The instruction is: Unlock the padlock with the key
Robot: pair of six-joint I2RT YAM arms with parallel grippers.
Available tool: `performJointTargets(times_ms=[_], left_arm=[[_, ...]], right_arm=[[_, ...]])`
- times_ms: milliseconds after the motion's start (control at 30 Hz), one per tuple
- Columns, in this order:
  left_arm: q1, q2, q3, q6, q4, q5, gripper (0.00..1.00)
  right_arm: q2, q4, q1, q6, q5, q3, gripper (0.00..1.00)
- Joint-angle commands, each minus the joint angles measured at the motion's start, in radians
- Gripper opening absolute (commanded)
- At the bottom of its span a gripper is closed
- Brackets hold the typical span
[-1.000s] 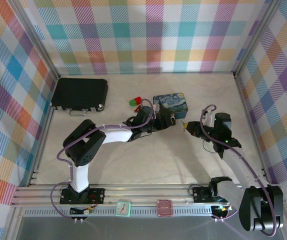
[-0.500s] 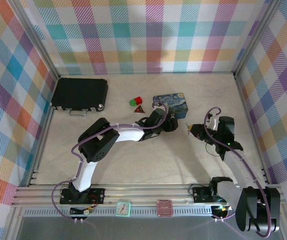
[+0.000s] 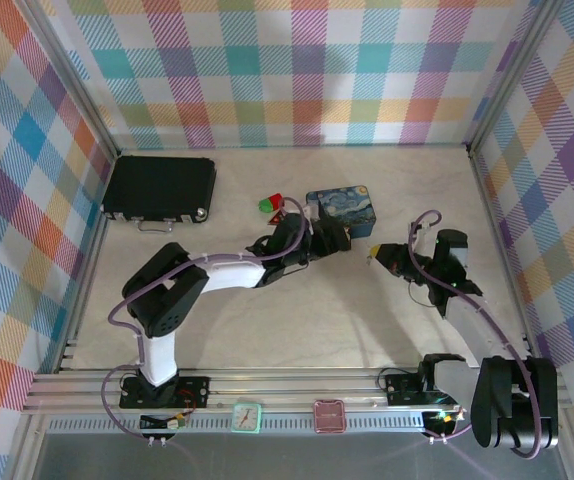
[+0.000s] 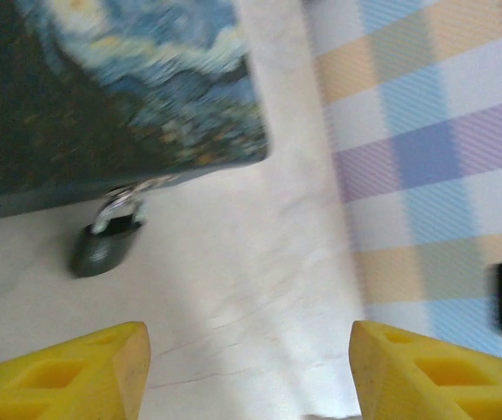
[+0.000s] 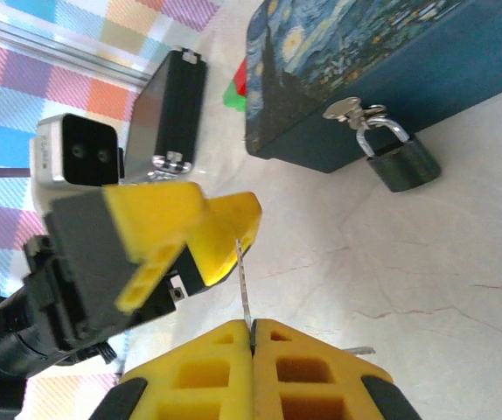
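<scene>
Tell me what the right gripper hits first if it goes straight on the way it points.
Probably the left gripper: its yellow fingers sit right ahead of the key pinched in the right gripper. The padlock lies off to one side. Depth is unclear.

A robot lab test cell, this: pale marble-patterned table (image 3: 297, 320) boxed in by pastel plaid cloth walls (image 3: 297, 70), slotted aluminium rail (image 3: 287, 388) along its near edge, left arm base (image 3: 162, 388) and right arm base (image 3: 435, 380) bolted on it.
</scene>
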Motion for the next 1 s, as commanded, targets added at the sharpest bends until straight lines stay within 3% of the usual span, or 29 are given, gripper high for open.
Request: performJointTargets(times_ms=[0,200,633,733,800,933,967], left_arm=[[0.007,-0.022,-0.037,-0.149,0.197,0.058,0.62],[-0.014,0.012,-0.025,-0.231,0.312,0.089,0.59],[-0.050,0.030,-0.003,-0.224,0.306,0.091,0.47],[-0.050,0.034,-0.002,-0.224,0.315,0.089,0.28],[-0.051,0.040,0.005,-0.226,0.315,0.095,0.22],[-0.052,0.054,0.008,-0.247,0.337,0.103,0.00],[-0.052,0.052,0.007,-0.248,0.338,0.105,0.00]], right_arm=[[0.008,0.148,-0.007,0.109,-0.082,-0.022,0.00],[0.013,0.243,0.000,0.200,-0.112,-0.031,0.00],[0.084,0.331,0.072,0.241,-0.088,-0.002,0.00],[0.100,0.334,0.077,0.240,-0.097,0.005,0.00],[0.103,0.334,0.078,0.241,-0.101,0.009,0.00],[0.103,0.331,0.080,0.242,-0.095,0.012,0.00],[0.102,0.330,0.080,0.241,-0.090,0.012,0.00]])
